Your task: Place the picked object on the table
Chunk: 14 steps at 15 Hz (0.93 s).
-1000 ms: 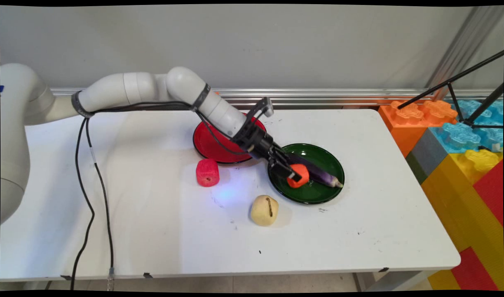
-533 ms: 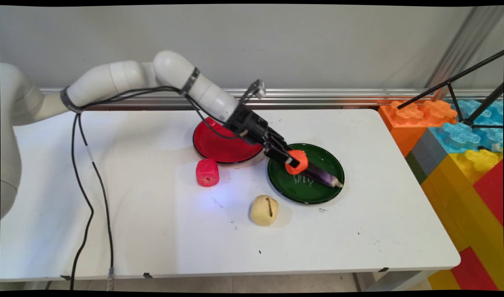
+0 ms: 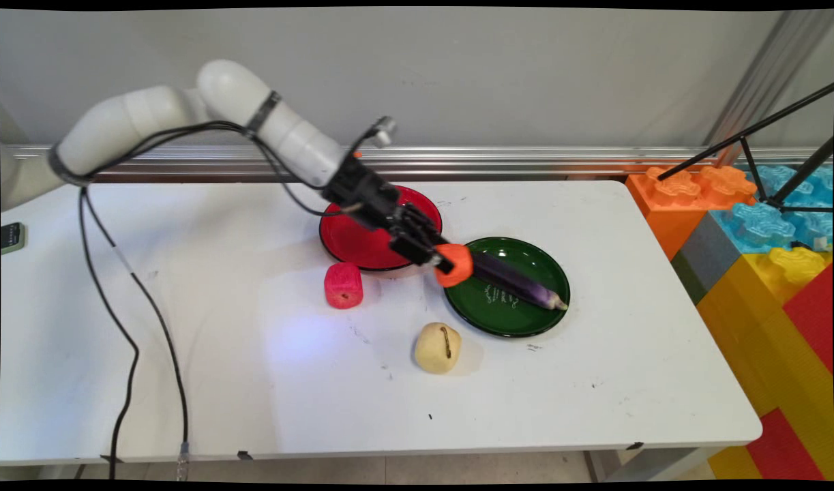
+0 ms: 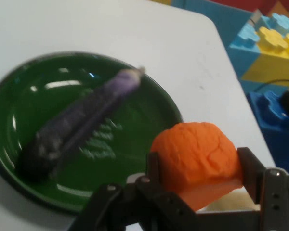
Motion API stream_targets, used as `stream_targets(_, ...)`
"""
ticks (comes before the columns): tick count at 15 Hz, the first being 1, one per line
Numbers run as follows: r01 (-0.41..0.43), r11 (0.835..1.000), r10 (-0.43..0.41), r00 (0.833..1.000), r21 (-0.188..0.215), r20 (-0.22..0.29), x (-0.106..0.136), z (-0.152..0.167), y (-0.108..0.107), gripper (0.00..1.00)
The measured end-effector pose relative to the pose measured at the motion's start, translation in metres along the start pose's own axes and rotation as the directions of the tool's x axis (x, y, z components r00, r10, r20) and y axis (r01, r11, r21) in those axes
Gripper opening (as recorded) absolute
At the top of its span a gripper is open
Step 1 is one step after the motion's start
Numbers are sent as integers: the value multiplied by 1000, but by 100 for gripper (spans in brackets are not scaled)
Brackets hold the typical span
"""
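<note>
1. White table: I am seeing it filling the lower and middle frame, scuffed with small dark marks.
2. Green plate, right of centre: it is carrying a purple eggplant lying diagonally. In the hand view the plate and eggplant are filling the left half.
3. Red plate, just left of the green one, partly hidden by the arm.
4. Gripper, centre frame: I am watching it pinch an orange lumpy toy fruit, one black finger pressing each side. The fruit is hanging in the air over the gap at the green plate's left rim, touching nothing else that I can make out. In the hand view the fruit is showing a wrinkled, soft-looking skin and a flat cut-looking underside.
5. My judgement on handling: the squeeze is looking centred, so I am favouring slow, level travel to avoid slipping.
6. Yellowish toy potato, lower centre.
7. Pink-red toy fruit, below the red plate.
</note>
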Motion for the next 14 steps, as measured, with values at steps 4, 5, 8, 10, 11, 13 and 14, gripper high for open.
stream_targets(4,-4,999,5,999,-35,31,-27,-40,14,0)
stream_targets(5,-4,999,5,999,-43,40,-35,-49,18,0)
stream_targets(8,-7,998,11,998,-65,61,-58,-66,24,0)
stream_targets(10,-10,997,16,997,-78,74,-72,-72,25,0)
stream_targets(11,-11,996,17,997,-83,80,-80,-73,25,0)
stream_targets(13,-10,996,18,996,-92,87,-91,-71,24,0)
stream_targets(14,-8,995,17,996,-96,89,-96,-69,24,0)
